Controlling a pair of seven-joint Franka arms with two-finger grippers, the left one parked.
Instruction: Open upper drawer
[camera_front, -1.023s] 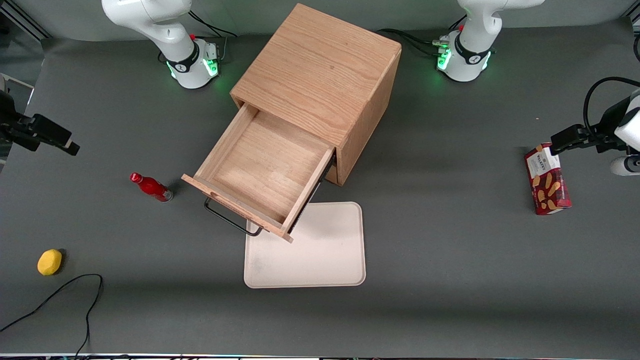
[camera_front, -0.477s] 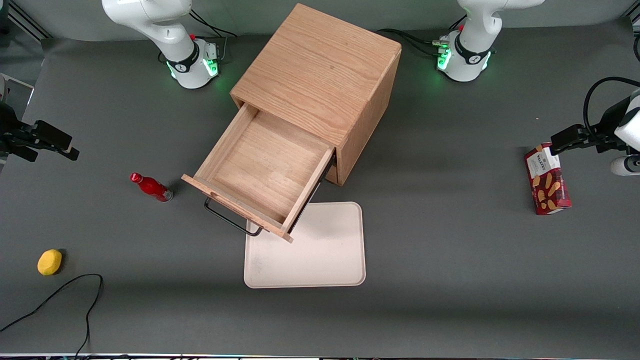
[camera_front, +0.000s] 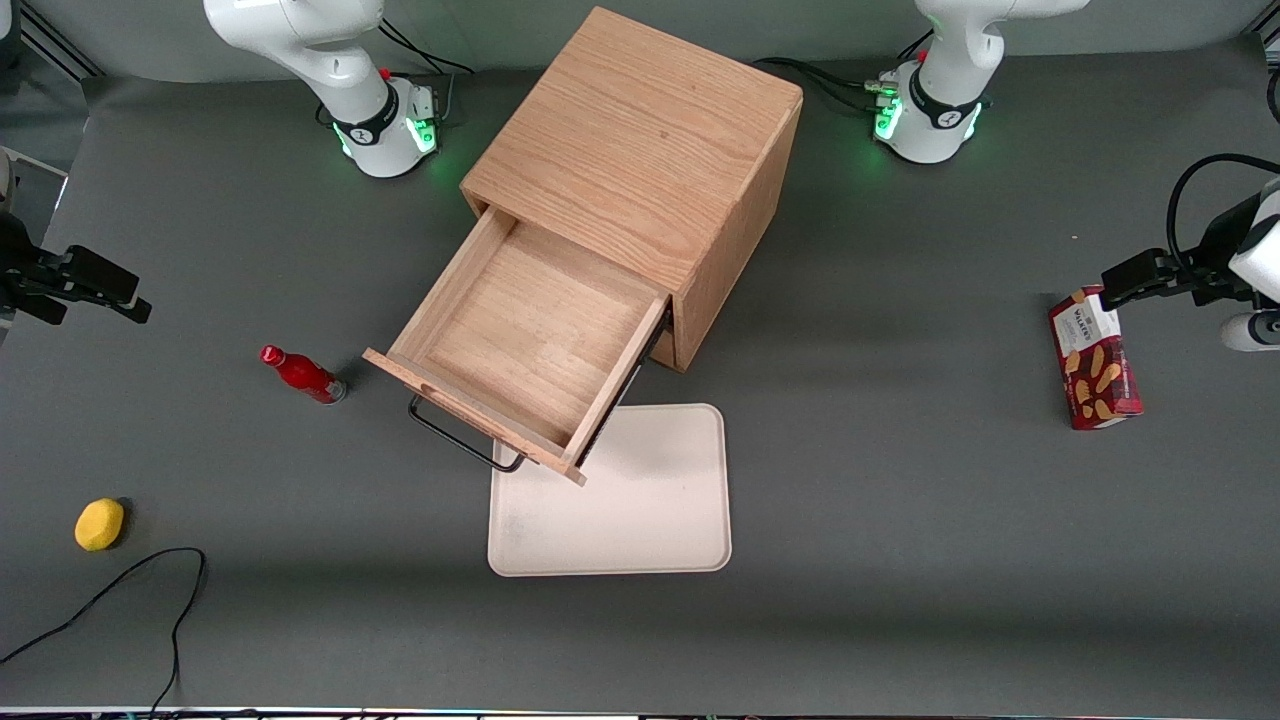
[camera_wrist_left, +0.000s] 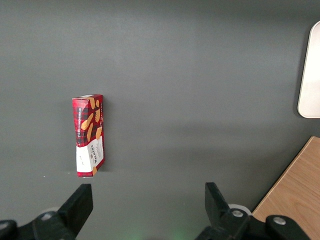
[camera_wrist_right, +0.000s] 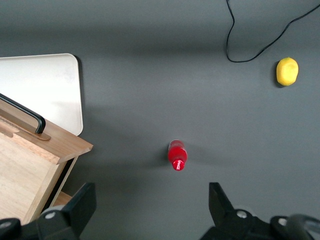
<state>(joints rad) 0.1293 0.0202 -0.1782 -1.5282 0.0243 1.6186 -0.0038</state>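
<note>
The upper drawer (camera_front: 530, 340) of the oak cabinet (camera_front: 640, 150) stands pulled far out, its light-wood inside bare. Its black bar handle (camera_front: 465, 440) hangs on the front panel, over the tray's edge. The right wrist view shows a corner of the drawer (camera_wrist_right: 30, 165) and the handle (camera_wrist_right: 22, 112). My gripper (camera_front: 120, 295) hovers well off toward the working arm's end of the table, apart from the drawer. It is open (camera_wrist_right: 150, 202), with nothing between its fingers and only grey table below.
A red bottle (camera_front: 303, 375) (camera_wrist_right: 177, 155) stands between my gripper and the drawer. A yellow fruit (camera_front: 99, 524) and a black cable (camera_front: 130, 590) lie nearer the front camera. A white tray (camera_front: 640, 510) lies under the drawer front. A biscuit box (camera_front: 1093, 360) lies toward the parked arm's end.
My gripper has barely moved. The drawer and the other objects have not moved.
</note>
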